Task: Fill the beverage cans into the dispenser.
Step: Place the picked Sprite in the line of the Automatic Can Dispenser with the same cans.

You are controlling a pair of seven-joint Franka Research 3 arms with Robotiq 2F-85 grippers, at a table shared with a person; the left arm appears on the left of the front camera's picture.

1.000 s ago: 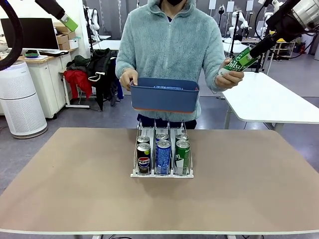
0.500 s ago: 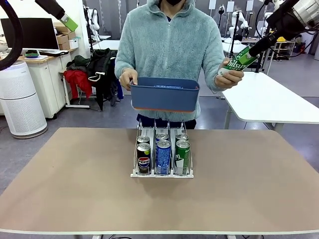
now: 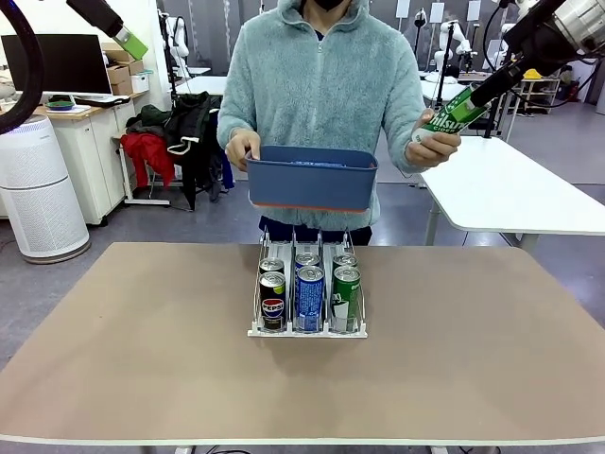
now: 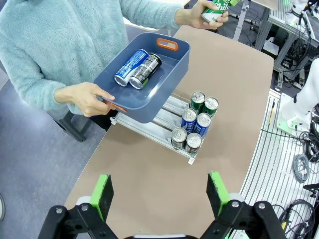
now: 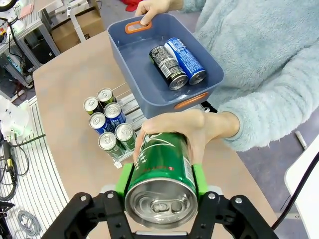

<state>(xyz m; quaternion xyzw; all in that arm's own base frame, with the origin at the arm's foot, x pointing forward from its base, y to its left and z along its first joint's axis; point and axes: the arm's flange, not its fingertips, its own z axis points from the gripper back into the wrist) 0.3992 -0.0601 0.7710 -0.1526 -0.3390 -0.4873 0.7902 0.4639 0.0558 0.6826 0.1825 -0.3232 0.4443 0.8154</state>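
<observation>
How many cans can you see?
9. Six stand in the rack, two per lane. Two lie in the bin. One green can is in the right pincer, the person's hand on it too. None looks hidden.

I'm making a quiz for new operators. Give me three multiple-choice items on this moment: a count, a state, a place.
1. How many cans stand in the dispenser? A four; B six; C nine.
2. The left gripper is: A open and empty; B shut on a can; C shut on the dispenser.
3. Where is the green can? A in the dispenser; B in the left gripper; C in the right gripper, the person's hand on it too.
Answers: B, two in each of three lanes; A, its pads stand apart, nothing between; C, that gripper clamps its sides, the hand wraps its far end.
</observation>
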